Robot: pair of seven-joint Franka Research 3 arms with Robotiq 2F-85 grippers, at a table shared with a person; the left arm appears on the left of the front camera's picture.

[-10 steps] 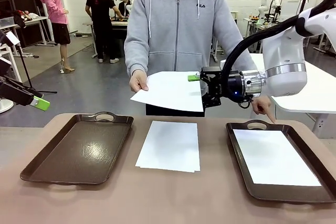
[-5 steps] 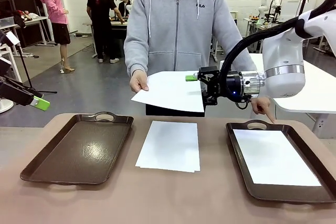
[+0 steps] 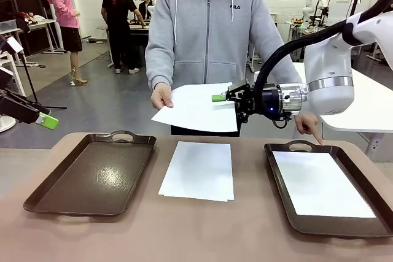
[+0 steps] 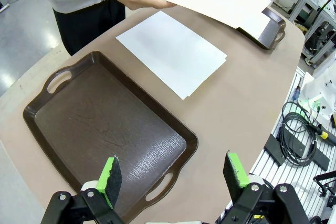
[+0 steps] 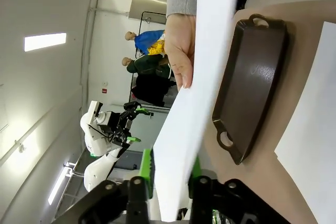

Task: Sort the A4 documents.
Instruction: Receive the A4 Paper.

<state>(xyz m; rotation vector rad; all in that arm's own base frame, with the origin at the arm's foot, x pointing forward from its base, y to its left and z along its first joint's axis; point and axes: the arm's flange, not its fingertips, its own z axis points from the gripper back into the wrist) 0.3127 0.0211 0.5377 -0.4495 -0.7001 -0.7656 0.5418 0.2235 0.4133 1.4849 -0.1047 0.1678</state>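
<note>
A person's hand (image 3: 161, 96) holds out one white A4 document (image 3: 193, 107) above the table's far edge. My right gripper (image 3: 222, 99) is closing on that sheet's right edge, a green pad lying on top of it. In the right wrist view the sheet (image 5: 199, 77) runs up from between the closing jaws of the right gripper (image 5: 170, 170) to the person's hand (image 5: 181, 51). More A4 documents (image 3: 198, 170) lie stacked on the table's middle, and one sheet (image 3: 322, 183) lies in the right tray (image 3: 300, 146). My left gripper (image 4: 173, 174) stands open above the near end of the left tray (image 4: 105, 129).
The left tray (image 3: 92, 173) is dark brown and holds nothing. The person's other hand (image 3: 307, 128) points down at the right tray's far handle. My left gripper (image 3: 46, 120) hangs at the picture's far left, off the table.
My right gripper has slid left onto the held sheet's right edge and its jaws are closing on it. The left arm has not moved.
</note>
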